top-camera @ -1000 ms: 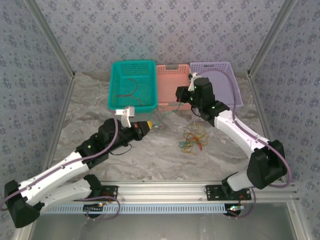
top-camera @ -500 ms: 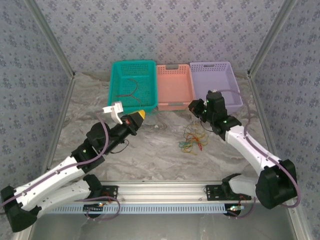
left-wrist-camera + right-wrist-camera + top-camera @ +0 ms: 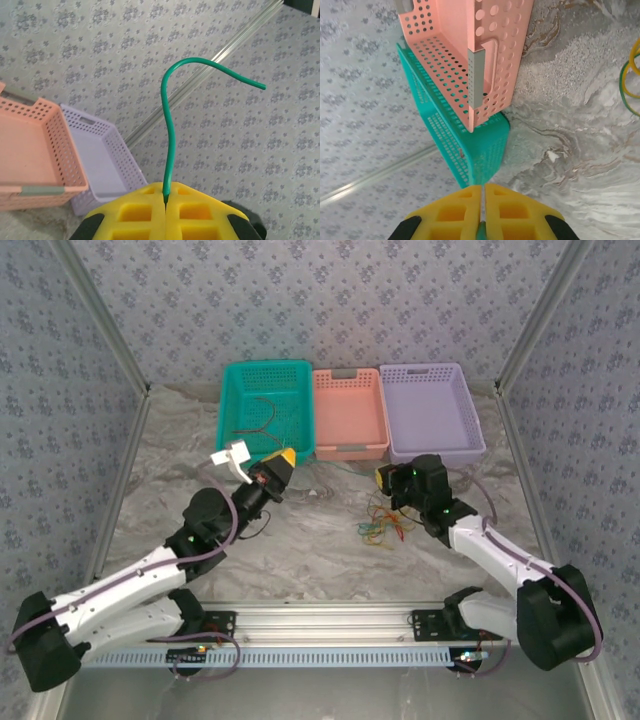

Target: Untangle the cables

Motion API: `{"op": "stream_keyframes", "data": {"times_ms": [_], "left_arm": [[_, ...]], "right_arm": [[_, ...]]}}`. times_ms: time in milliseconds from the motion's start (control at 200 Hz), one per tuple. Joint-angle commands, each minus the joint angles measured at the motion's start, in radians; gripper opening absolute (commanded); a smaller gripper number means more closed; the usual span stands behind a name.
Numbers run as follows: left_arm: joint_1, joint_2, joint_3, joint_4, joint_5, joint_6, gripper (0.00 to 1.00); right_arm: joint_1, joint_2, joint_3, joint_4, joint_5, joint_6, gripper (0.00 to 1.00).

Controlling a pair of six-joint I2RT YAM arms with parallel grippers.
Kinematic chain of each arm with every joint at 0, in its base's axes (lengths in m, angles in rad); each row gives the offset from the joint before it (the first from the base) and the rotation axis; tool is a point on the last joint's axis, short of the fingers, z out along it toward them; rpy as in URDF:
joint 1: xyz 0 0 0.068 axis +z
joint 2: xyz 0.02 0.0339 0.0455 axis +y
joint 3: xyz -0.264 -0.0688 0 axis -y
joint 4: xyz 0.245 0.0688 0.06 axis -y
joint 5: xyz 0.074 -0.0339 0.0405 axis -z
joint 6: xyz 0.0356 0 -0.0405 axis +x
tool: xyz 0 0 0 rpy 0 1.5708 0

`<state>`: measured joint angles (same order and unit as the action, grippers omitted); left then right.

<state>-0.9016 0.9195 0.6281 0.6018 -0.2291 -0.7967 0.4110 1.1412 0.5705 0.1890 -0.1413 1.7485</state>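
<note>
Left gripper [image 3: 281,462] is pinching tight on a green cable [image 3: 167,130] — the wire is curling up out of the seam between its fingers. The tangled cables [image 3: 385,523] are lying on the table [image 3: 300,550] right of centre, well apart from it. Right gripper [image 3: 384,478] is hovering just up-frame of the tangle, fingers pressed together — whether anything is caught, I cannot tell.

We get bright, even, diffuse light in all three views, seemingly from overhead: shadows on the table [image 3: 320,540] are faint and soft-edged, with no hard glare. Top view is low-res and a bit soft. Wrist views are crisper, green cable [image 3: 168,150] sharp against slightly soft wallpaper [image 3: 250,150], colours well saturated.
</note>
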Motion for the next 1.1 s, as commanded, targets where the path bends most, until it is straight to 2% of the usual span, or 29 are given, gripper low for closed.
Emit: {"op": "stream_keyframes", "data": {"times_ms": [0,215,375,445,495,670,705,750,839,884,979,1094], "left_arm": [[0.015,0.000,0.091,0.269,-0.037,0.013,0.00],[0.032,0.062,0.159,0.318,0.001,0.003,0.00],[0.054,0.110,0.198,0.335,0.039,-0.034,0.00],[0.071,0.123,0.236,0.282,0.086,-0.046,0.00],[0.082,0.128,0.271,0.202,0.125,-0.036,0.00],[0.104,0.148,0.358,-0.034,0.219,0.063,0.00],[0.114,0.152,0.370,-0.069,0.239,0.081,0.00],[0.128,0.157,0.379,-0.102,0.264,0.099,0.00],[0.157,0.163,0.393,-0.160,0.305,0.142,0.00],[0.166,0.165,0.408,-0.203,0.323,0.170,0.00],[0.168,0.178,0.454,-0.310,0.349,0.242,0.00],[0.168,0.195,0.479,-0.367,0.358,0.287,0.00]], "right_arm": [[-0.001,-0.009,-0.028,-0.065,0.125,0.123,0.00],[0.051,0.035,-0.070,0.028,0.123,0.215,0.00],[0.092,0.052,-0.073,0.029,0.139,0.233,0.00],[0.084,0.049,-0.069,0.038,0.132,0.202,0.00],[0.064,0.028,-0.047,0.015,0.124,0.128,0.02],[-0.005,-0.109,0.201,-0.271,0.119,-0.388,0.67],[-0.020,-0.127,0.236,-0.293,0.097,-0.480,0.77],[-0.048,-0.153,0.269,-0.309,0.059,-0.579,0.84],[-0.086,-0.207,0.342,-0.378,-0.007,-0.762,0.87],[-0.086,-0.231,0.382,-0.418,-0.018,-0.861,0.83],[-0.047,-0.261,0.471,-0.453,-0.061,-1.034,0.79],[0.044,-0.228,0.584,-0.493,-0.074,-1.157,0.79]]}}
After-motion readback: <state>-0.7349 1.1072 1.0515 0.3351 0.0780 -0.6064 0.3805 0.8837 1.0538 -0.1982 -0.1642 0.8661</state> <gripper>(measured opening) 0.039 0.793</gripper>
